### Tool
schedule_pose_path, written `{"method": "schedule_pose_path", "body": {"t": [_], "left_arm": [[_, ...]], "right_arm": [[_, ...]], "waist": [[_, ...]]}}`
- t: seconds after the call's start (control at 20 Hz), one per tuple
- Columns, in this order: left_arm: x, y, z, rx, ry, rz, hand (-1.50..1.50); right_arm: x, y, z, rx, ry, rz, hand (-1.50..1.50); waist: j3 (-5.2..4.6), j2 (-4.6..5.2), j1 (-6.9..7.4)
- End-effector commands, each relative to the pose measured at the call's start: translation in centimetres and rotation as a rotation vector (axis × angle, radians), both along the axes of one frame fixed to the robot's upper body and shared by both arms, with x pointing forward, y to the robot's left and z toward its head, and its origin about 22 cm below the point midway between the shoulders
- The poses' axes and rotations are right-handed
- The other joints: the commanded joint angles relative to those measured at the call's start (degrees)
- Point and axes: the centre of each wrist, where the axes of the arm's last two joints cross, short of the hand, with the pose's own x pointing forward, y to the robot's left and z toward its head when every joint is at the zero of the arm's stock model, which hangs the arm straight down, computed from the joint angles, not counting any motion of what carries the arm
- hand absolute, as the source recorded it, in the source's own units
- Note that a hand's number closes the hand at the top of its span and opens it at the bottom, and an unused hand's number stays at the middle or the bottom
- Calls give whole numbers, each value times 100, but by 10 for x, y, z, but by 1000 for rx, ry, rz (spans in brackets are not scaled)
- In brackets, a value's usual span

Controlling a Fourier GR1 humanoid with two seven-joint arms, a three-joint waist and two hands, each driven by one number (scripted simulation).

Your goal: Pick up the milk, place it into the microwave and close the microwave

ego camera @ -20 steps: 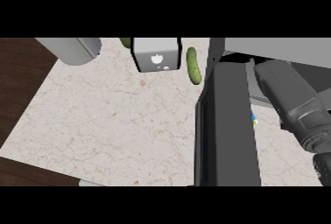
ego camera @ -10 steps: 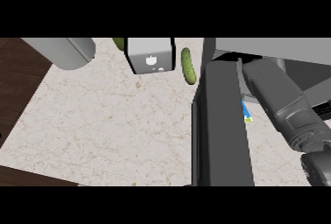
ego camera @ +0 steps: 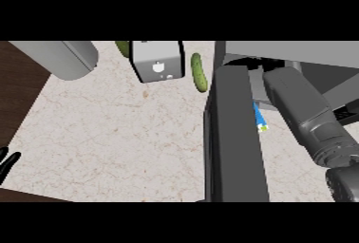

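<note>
Only a thin blue and white strip of the milk carton (ego camera: 259, 116) shows, in the gap between the open microwave door (ego camera: 235, 137) and my right forearm (ego camera: 305, 114). That forearm reaches up into the mouth of the grey microwave (ego camera: 294, 50). My right hand (ego camera: 254, 61) is a dark shape at the opening, mostly hidden by the door and the microwave's top. The tips of my left hand (ego camera: 7, 159) show at the lower left edge, with straight fingers and nothing in them.
A grey box with a white mark (ego camera: 157, 59) stands at the back of the counter, with a green cucumber (ego camera: 199, 72) at its right and another green thing (ego camera: 123, 47) at its left. A big grey cylinder (ego camera: 60, 57) lies back left. Dark wood borders the counter's left side.
My right forearm has shifted left in the view, and the blue strip has shifted left with it. My left hand's fingertips have come into view at the lower left.
</note>
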Motion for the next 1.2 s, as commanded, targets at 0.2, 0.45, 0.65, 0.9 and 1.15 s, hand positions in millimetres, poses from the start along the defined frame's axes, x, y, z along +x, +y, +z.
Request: {"method": "schedule_pose_path", "body": {"t": [0.2,0.45,0.65,0.9,1.15], "left_arm": [[5,-19,-29,-54,14,-93,-150],[9,-40,-31,-38,35,-198,-150],[19,-55,-45,-8,86,-312,-150],[21,-68,-56,52,97,-345,-150],[39,-77,-68,103,105,-334,-150]], "right_arm": [[-10,-43,-16,71,20,38,-150],[-27,-53,-49,243,61,198,-150],[-34,-42,-66,369,77,268,-150],[-63,-20,-116,521,146,362,-150],[-94,-26,-153,564,185,404,-150]], "waist": [[-17,-166,-352],[-7,-229,-502],[-11,-243,-541],[-22,-347,-674],[-31,-413,-840]]}}
